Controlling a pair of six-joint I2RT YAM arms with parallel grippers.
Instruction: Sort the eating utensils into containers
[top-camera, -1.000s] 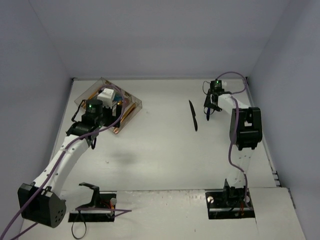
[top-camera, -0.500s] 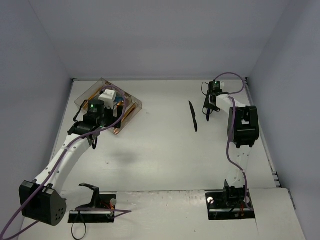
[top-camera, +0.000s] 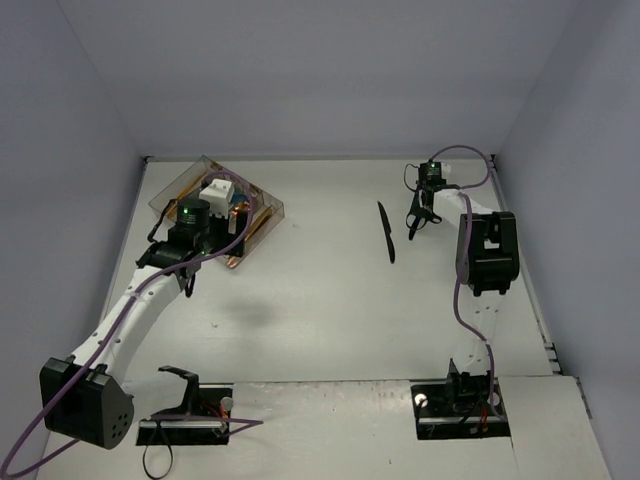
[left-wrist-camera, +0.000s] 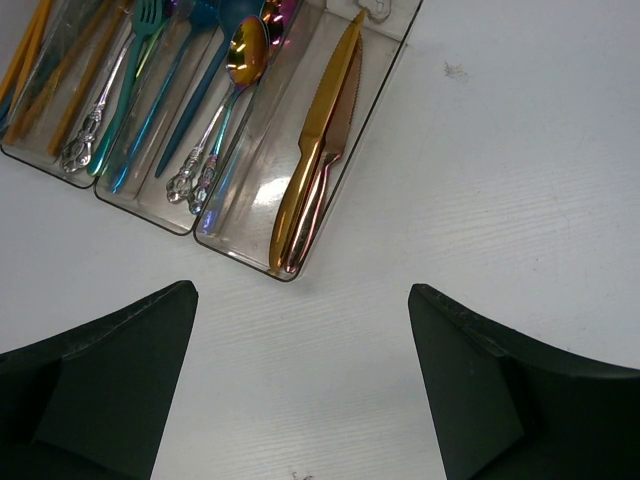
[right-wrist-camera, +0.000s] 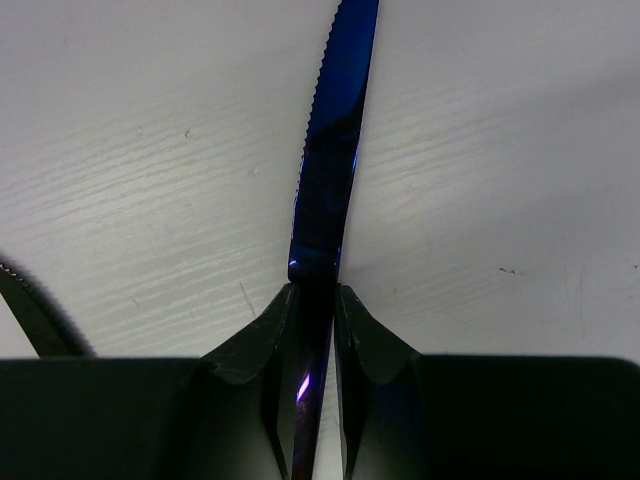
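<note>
My right tool (right-wrist-camera: 317, 300) was clamped on the thin blue serrated metal knife (right-wrist-camera: 335, 120), upper right of the tabletop (top-camera: 320, 300), just behind its blade; stiff, light, probably slippery. My left tool (left-wrist-camera: 300, 292) stood apart.

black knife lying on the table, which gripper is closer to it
Right. The right gripper, shut on a blue knife, is just right of the black knife; the left gripper hangs open at the tray, far to its left.
</note>
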